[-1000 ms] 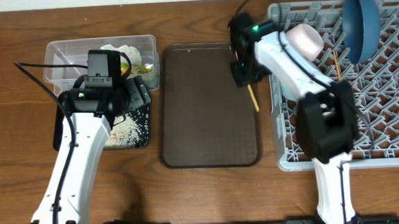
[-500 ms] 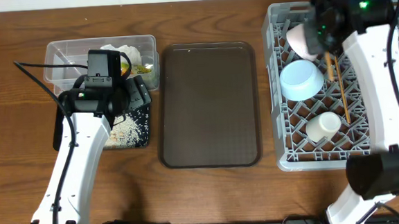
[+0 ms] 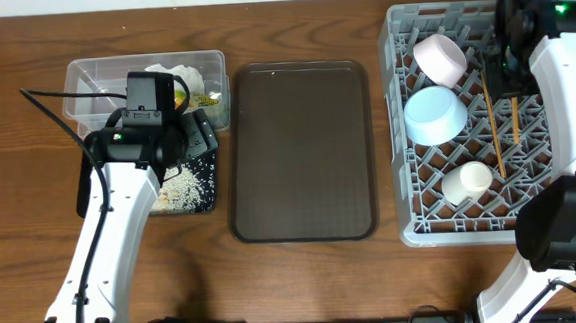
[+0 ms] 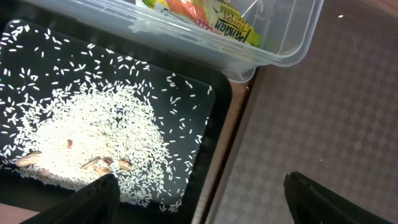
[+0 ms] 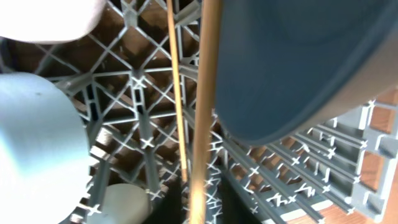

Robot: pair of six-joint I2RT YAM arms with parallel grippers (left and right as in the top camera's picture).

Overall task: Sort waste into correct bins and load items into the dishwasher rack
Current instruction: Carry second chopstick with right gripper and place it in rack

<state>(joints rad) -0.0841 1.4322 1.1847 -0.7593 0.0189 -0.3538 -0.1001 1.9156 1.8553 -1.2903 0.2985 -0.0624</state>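
A: Left jaws spread over shallow black rectangular tray point(image 4: 211, 143) holding loose white rice grains point(image 4: 93, 137); right jaws release thin wooden chopstick point(image 5: 200, 112) above grey plastic pegged rack point(image 3: 398, 125).
B: Other chopstick point(image 3: 493, 129), light blue bowl point(image 3: 435, 114) racked. Nearly done, probably.

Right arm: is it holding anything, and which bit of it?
No. The right gripper has just released one wooden chopstick near its end, above the dishwasher rack.
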